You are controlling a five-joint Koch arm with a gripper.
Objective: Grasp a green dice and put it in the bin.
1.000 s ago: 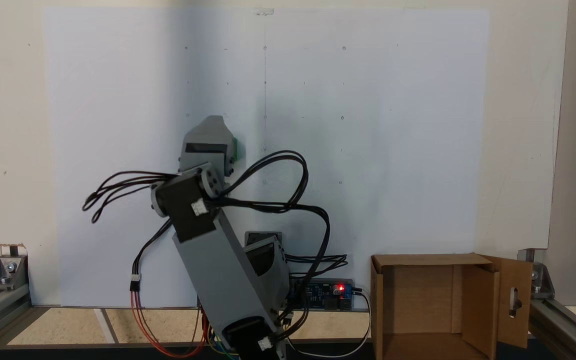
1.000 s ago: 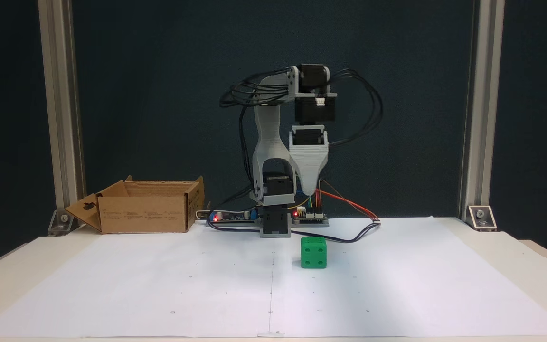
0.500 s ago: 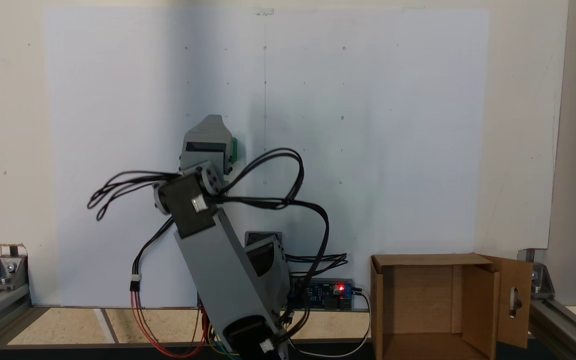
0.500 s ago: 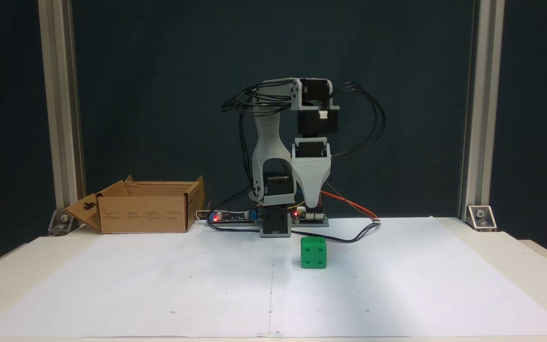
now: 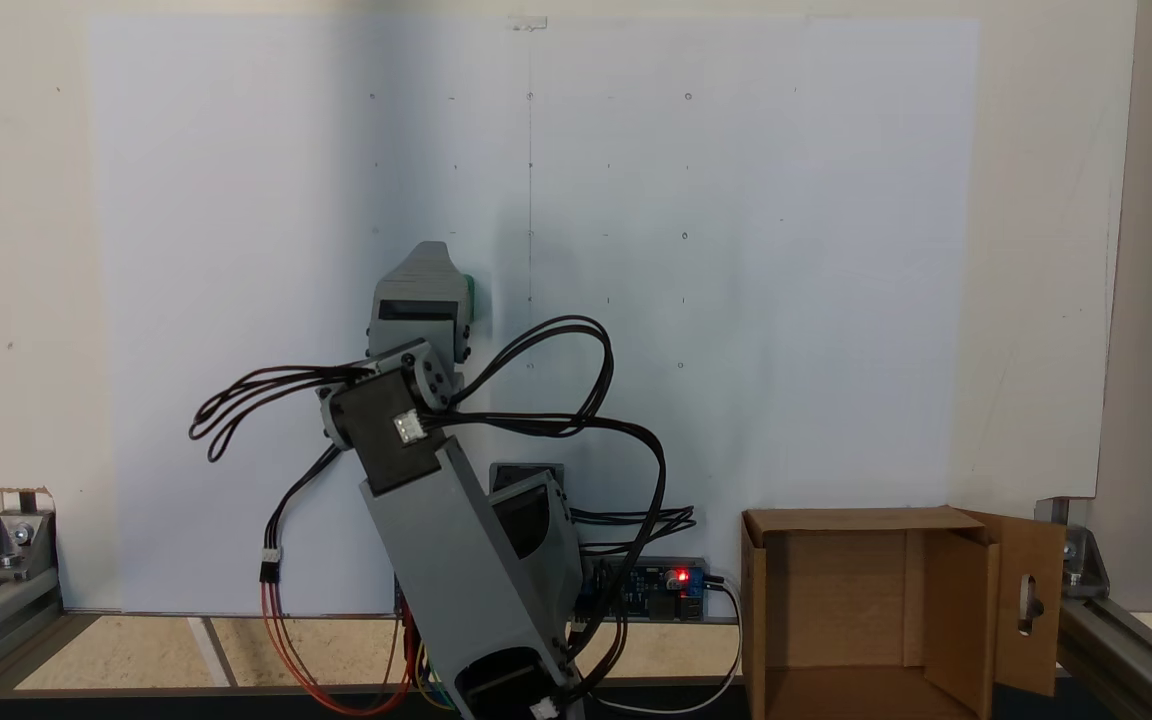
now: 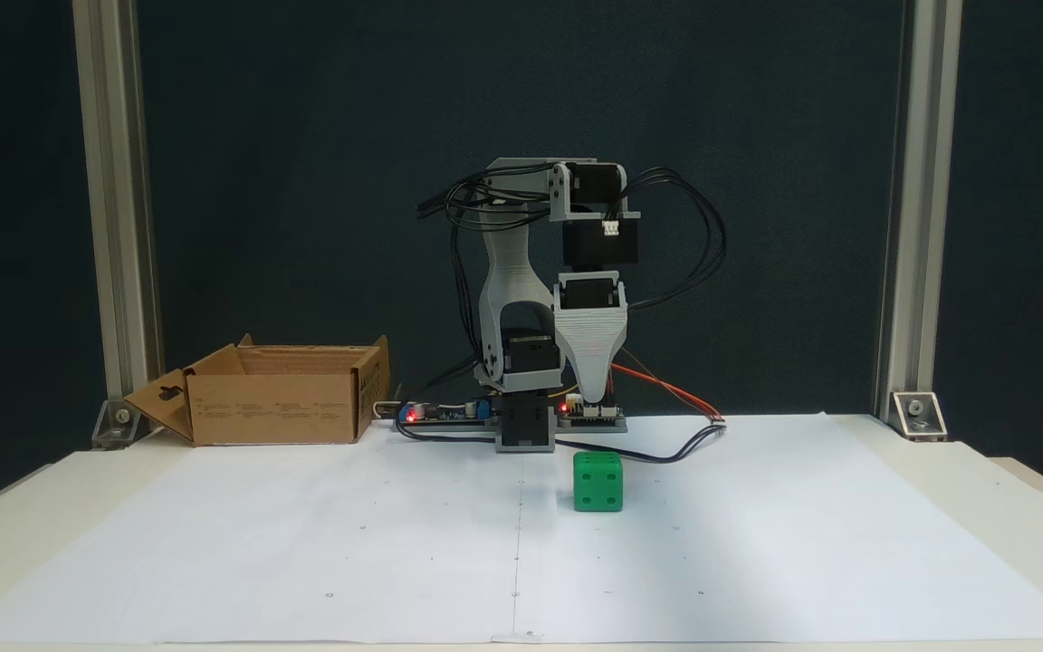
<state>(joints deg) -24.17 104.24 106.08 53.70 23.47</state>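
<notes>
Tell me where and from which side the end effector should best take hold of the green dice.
Probably from straight above, closing on two opposite upright faces. The green dice sits flat and square on the white paper, clear of other things, and the end effector hangs pointing down above it, so a top-down pinch looks simplest.

The white paper sheet [image 5: 736, 250] is seen from above, behind the arm [image 5: 456, 540]; it is also seen from low at the front [image 6: 521, 543] — opposite directions, both set back, one shared scene.
</notes>
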